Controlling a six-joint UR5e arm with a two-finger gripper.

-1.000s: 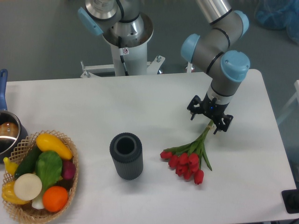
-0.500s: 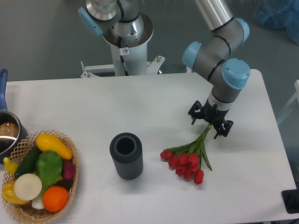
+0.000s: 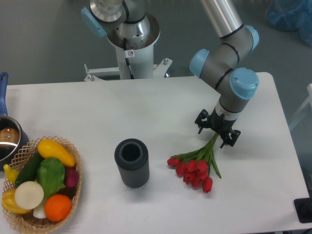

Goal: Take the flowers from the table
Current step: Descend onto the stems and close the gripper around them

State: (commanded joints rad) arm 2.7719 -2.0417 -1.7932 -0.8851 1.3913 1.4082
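The red tulips (image 3: 196,167) lay on the white table (image 3: 146,112), blooms below the gripper (image 3: 217,130), whose spread fingers straddled the stem ends. Light and floppy, the bunch seemed best gripped there.

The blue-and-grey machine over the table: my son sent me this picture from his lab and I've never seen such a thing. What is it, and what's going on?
It is a robot arm, photographed by one fixed camera looking down at the table. At its tip is the gripper, two fingers that pinch things. It sits low over the stem end of the flowers, a bunch of red tulips lying flat on the table. The fingers stand on either side of the stems; whether they have pinched them I cannot tell. Also on the table: a dark ribbed cup, a basket of vegetables, and a pot at the left edge.
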